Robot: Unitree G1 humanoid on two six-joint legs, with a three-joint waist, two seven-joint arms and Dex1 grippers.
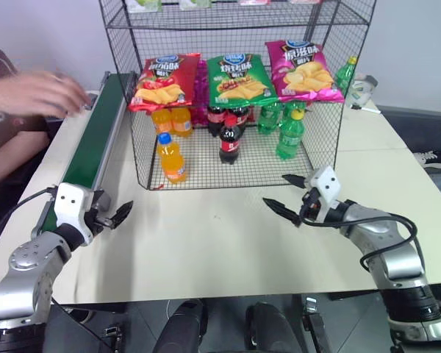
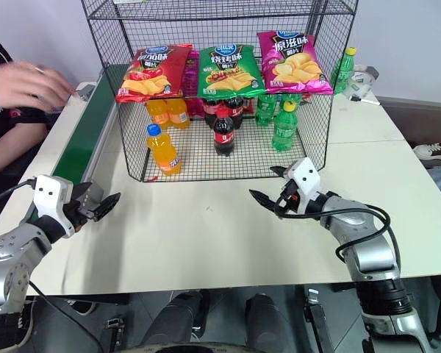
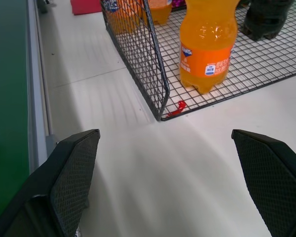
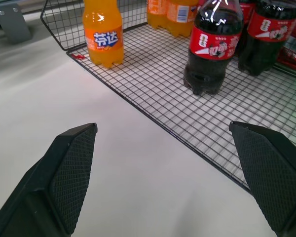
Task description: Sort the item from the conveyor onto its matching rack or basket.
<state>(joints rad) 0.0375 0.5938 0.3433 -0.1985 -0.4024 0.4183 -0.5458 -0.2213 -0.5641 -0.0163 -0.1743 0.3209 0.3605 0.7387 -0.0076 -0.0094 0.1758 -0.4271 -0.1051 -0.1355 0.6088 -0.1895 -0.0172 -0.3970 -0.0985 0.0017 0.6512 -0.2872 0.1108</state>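
Note:
The item, an orange soda bottle [image 1: 171,157] with a blue cap, stands upright on the bottom shelf of the black wire rack [image 1: 320,140], at its front left corner. The dark-green conveyor [image 1: 95,136] runs along the table's left side with no bottle on its visible belt. Beside the conveyor's near end, my left gripper [image 1: 116,215] is open and empty; in the left wrist view it [image 3: 165,133] faces the rack corner and the orange bottle [image 3: 207,44]. My right gripper [image 1: 275,190] is open and empty in front of the rack's right half.
A person's hand [image 1: 40,92] hovers over the conveyor's far end. The rack also holds two more orange bottles [image 1: 171,120], cola bottles [image 1: 230,140], green bottles [image 1: 290,134] and three chip bags [image 1: 235,77]. A green bottle [image 1: 345,73] stands behind the rack.

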